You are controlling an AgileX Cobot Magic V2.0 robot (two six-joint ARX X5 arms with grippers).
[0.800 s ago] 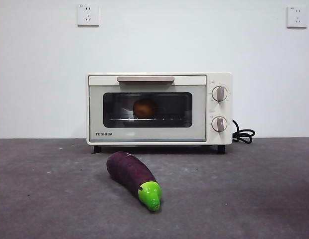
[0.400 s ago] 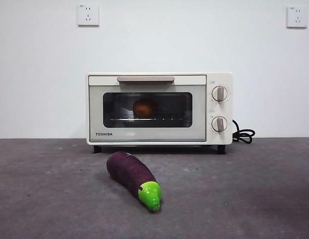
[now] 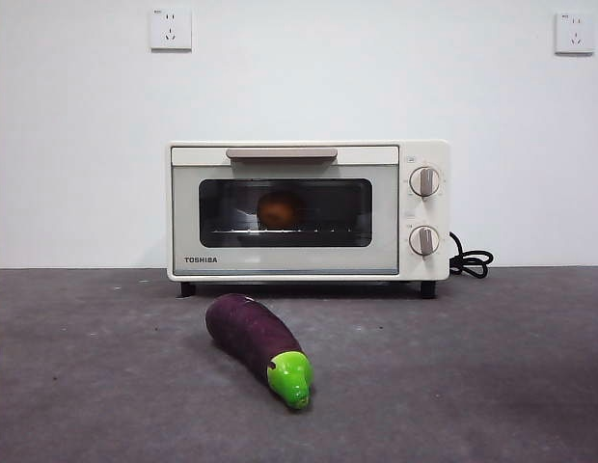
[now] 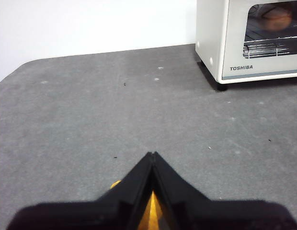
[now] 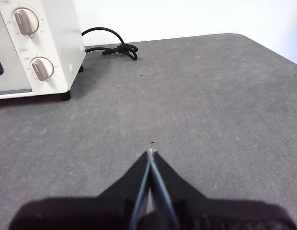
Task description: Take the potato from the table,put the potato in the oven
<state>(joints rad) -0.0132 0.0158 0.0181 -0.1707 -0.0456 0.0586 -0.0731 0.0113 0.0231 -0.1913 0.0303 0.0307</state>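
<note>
Front view, from where I stand, shows the job looking finished: the rounded orange-brown potato [image 3: 280, 208] sits on the wire rack inside the cream-white boxy TOSHIBA toaster oven [image 3: 309, 210], visible through the glass window, and the door with its beige bar handle [image 3: 282, 153] is shut. Neither arm appears in that view.

Working left to right: the left gripper [image 4: 152, 155] hovers low over dark grey mottled table [image 4: 115, 110], well apart from the oven's left corner, its two black jaws pressed together at the tips with nothing between them. In front of the oven lies a long dark purple eggplant with a green tip [image 3: 258, 346], untouched. To the right of the two round knobs [image 5: 25, 20] and the coiled black cord [image 5: 119, 48], the right gripper [image 5: 150, 154] rests in a matching pose, jaws closed and empty, pointing across open table.

I judge nothing more is called for than both arms waiting parked; any further move would only risk nudging the eggplant.
</note>
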